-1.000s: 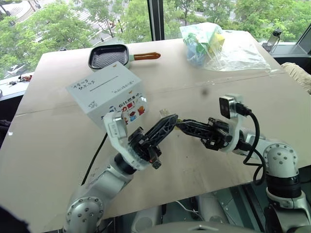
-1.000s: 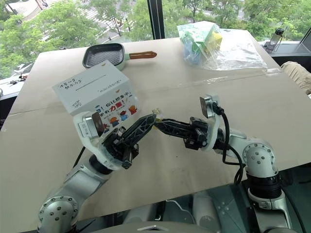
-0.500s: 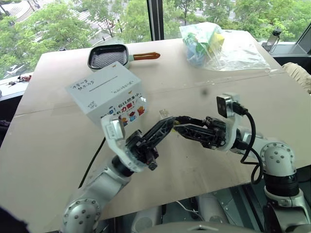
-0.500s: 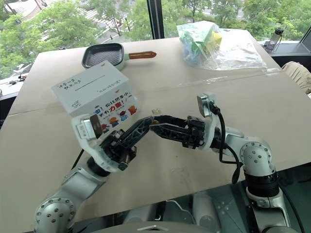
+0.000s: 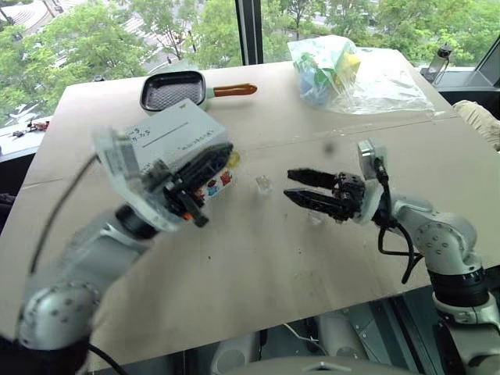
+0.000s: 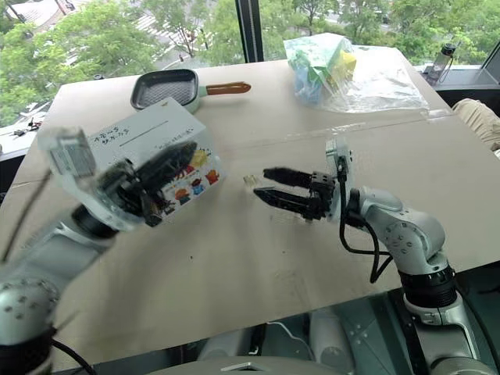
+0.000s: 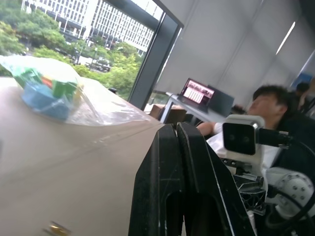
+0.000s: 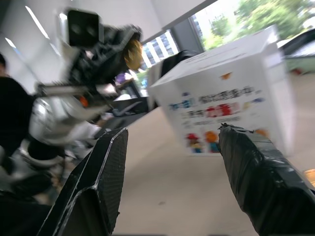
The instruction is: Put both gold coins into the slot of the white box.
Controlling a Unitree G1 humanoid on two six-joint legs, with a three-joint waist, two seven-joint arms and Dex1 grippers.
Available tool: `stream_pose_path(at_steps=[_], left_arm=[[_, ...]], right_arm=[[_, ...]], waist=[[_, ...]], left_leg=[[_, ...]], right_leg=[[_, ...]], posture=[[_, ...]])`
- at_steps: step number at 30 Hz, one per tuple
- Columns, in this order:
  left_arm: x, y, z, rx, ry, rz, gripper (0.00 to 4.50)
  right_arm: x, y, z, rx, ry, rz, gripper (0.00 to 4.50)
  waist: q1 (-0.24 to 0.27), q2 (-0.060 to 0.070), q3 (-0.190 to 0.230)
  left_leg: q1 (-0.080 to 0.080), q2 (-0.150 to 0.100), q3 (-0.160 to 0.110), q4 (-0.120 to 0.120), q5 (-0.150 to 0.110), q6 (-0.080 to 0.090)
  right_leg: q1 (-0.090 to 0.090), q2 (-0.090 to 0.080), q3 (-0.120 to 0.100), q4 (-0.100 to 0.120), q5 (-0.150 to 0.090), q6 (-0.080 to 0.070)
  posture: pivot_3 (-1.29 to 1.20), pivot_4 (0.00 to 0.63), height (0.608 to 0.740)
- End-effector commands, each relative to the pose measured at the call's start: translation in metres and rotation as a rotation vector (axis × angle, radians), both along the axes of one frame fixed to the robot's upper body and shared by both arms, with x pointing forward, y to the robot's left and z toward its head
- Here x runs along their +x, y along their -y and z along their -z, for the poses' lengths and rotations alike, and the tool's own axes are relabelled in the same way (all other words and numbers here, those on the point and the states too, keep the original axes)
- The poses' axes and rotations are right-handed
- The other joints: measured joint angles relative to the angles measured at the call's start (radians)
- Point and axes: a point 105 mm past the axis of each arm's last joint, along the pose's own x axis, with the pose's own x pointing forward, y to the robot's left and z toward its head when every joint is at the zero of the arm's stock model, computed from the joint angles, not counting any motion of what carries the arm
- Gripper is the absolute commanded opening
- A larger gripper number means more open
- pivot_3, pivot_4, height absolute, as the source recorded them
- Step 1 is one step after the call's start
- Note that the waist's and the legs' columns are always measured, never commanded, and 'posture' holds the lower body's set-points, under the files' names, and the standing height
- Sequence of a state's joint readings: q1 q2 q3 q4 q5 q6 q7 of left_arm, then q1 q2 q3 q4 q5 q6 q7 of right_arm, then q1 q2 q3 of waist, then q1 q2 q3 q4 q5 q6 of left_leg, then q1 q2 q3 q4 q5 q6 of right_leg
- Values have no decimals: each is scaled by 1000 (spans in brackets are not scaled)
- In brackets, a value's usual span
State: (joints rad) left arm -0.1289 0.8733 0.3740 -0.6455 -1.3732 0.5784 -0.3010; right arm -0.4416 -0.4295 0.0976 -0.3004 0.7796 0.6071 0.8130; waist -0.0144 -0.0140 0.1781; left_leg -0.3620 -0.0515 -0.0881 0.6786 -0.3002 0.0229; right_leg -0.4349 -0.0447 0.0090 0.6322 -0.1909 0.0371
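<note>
Coin in our left gripper, heading for the white box.

Our left gripper point(image 5: 223, 154), jaws pressed on a small round gold coin point(image 8: 133, 53), hangs before the white cardboard cube point(image 5: 173, 133); we should rise over the thin dark slot point(image 5: 166, 133) and align the disc edge-on. Our right gripper point(image 5: 291, 186) stands spread and empty, with a second gold disc point(image 7: 56, 228) on the table.

Centre table point(image 5: 258, 250): bare, open passage.
Far edge: grey pan point(image 5: 173, 91), plastic bag point(image 5: 351, 74) in the way.
Left: white box point(image 5: 183, 144) blocks.
</note>
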Motion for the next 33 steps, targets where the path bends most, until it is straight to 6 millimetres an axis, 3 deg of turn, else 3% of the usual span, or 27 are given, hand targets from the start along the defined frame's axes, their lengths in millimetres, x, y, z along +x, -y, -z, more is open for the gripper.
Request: stream_pose_path(at_steps=[1,6,13,17,25,33], left_arm=[[8,-24,-24,154,80,-59,0],[28,-59,-31,297,73,-98,0],[52,-100,-29,287,18,-108,0],[59,-106,-17,284,-50,-65,0],[73,-119,4,358,-116,-70,0],[83,-115,16,448,-108,-82,0]], right_arm=[[2,-11,-20,-32,230,8,3162],[4,-26,-39,-39,347,12,3162],[-2,-37,-46,-29,366,-4,3162],[-2,-35,-44,-36,365,3,3162],[-3,-35,-43,-32,358,12,3162],[-4,-37,-42,-30,344,8,3162]], waist=[[-1,1,1],[-2,0,1],[-2,0,1],[-3,0,1],[-5,0,0],[-4,0,0]], left_leg=[[0,0,1,-1,0,0],[-2,0,4,-9,1,-1],[-12,0,2,-10,0,-1],[-20,-1,1,-9,0,-1],[-20,-1,1,-9,0,-1],[-18,-1,2,-5,0,-1]], right_leg=[[-1,0,1,0,0,0],[-8,0,5,0,0,0],[-16,-5,2,-5,0,0],[-23,-6,1,-5,0,0],[-24,-6,0,-3,1,0],[-23,-7,1,4,1,0]], posture=[[0,150,721],[0,150,721],[0,150,721],[0,150,721],[0,150,721],[0,150,721]])
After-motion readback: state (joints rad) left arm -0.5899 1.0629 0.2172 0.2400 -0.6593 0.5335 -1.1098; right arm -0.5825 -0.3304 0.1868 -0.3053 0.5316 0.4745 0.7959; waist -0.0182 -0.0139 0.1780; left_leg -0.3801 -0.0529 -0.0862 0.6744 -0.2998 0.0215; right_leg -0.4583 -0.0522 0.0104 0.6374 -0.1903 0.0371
